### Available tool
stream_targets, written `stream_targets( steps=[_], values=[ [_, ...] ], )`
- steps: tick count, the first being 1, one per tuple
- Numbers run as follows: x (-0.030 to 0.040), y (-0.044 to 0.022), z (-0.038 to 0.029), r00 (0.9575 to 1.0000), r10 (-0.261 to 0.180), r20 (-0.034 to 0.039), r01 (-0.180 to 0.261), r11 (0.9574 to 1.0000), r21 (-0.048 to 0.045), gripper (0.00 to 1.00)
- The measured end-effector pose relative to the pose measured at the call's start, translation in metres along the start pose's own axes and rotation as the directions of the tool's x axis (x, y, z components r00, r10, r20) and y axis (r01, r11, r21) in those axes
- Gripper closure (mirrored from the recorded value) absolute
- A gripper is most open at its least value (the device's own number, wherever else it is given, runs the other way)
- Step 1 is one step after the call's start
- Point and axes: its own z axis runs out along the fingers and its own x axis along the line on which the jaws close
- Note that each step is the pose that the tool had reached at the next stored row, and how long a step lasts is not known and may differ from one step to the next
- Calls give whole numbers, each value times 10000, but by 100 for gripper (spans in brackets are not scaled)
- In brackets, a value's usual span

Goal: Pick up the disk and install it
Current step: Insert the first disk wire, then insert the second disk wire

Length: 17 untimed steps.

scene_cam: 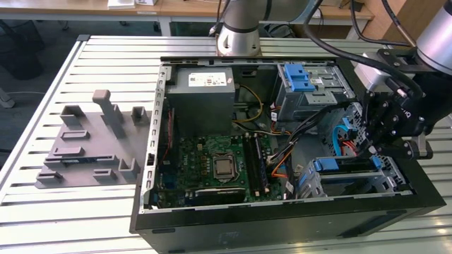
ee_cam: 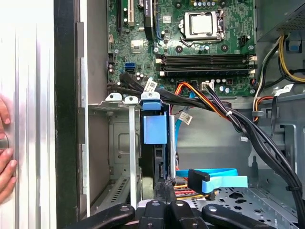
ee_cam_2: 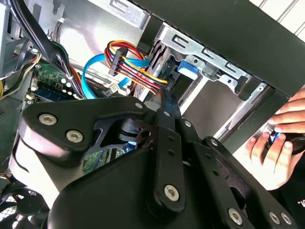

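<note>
The disk (ee_cam: 153, 157) stands on edge inside the metal drive cage (ee_cam: 119, 102) at the corner of the open computer case, with its blue rail tab (ee_cam: 155, 129) on top. In the exterior view the disk (scene_cam: 344, 165) sits in the lower cage (scene_cam: 387, 182) at the right. My gripper (ee_cam: 165, 185) hangs right over it. Its fingertips are pressed together against the disk's near end, with nothing between them. In the second wrist view the gripper (ee_cam_2: 166, 102) points at the dark disk edge (ee_cam_2: 161, 67) beside a blue tab (ee_cam_2: 188, 67).
Orange, red and blue cables (ee_cam: 209, 179) run close beside the cage. The motherboard (scene_cam: 215, 164) and grey power supply (scene_cam: 201, 98) fill the case, with a second blue-latched cage (scene_cam: 304, 84) behind. A person's hand (ee_cam_2: 274, 143) rests outside the case wall. A grey fixture (scene_cam: 88, 143) stands at the exterior view's left.
</note>
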Motion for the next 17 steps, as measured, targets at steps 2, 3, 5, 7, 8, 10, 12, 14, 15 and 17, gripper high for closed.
stream_targets(
  steps=[2,3,5,7,8,10,12,14,15,17],
  values=[
    [0,0,-1,10000,0,1,0,10000,0,89],
    [0,0,-1,10000,0,1,0,10000,0,89],
    [0,0,-8,10000,0,0,0,10000,0,89],
    [0,0,-9,10000,1,0,-1,10000,0,89],
    [0,0,-9,10000,1,0,-1,10000,2,89],
    [0,0,-9,10000,0,0,0,10000,3,89],
    [0,0,-9,10000,0,0,0,10000,6,89],
    [0,0,-9,10000,0,0,0,10000,9,89],
    [0,3,-10,10000,2,0,-2,10000,14,89],
    [0,15,-10,10000,3,-1,-3,10000,41,89]
  ],
)
